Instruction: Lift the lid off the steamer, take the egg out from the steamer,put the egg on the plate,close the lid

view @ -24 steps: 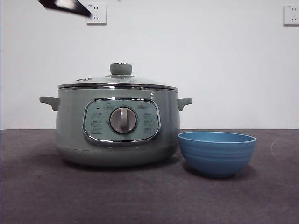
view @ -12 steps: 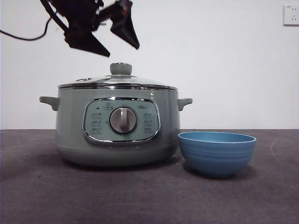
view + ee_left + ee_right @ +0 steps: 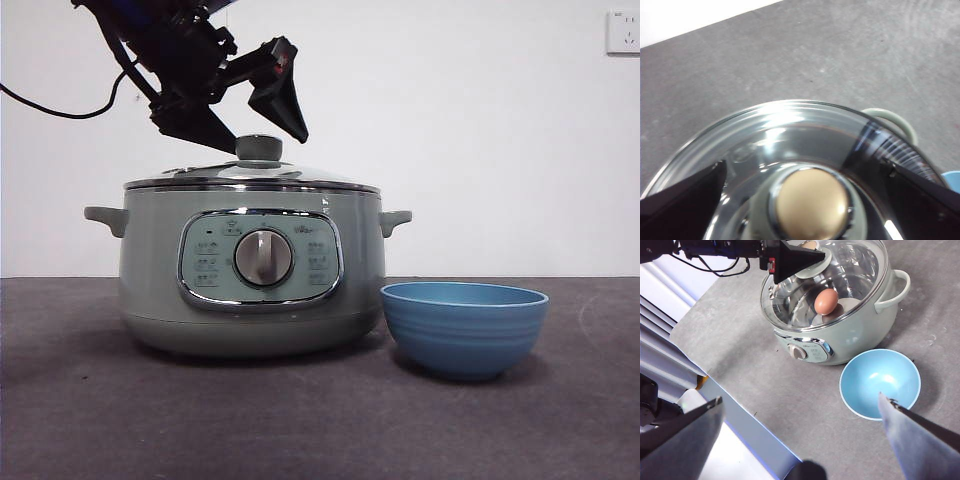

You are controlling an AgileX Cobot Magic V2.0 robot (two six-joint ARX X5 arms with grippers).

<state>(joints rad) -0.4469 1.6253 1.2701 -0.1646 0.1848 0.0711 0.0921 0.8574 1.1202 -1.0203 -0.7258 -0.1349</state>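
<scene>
My left gripper [image 3: 255, 130], jaws spread, straddles the lid [image 3: 250, 176] knob [image 3: 259, 148] atop the steamer [image 3: 250, 270]; right gripper [image 3: 800, 410] waits agape above the blue bowl [image 3: 880, 383].

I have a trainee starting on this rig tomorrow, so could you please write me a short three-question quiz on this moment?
1. True or false: the lid has been lifted off the steamer.
2. Which gripper is at the lid's knob? A) left gripper B) right gripper C) neither
3. Fill in: the brown egg lies inside the ____, seen through the glass.

Key
1. False. The lid sits on the steamer's rim.
2. A. Its open jaws flank the knob, one on each side; the right gripper hangs high over the table near the blue bowl.
3. Steamer.
</scene>
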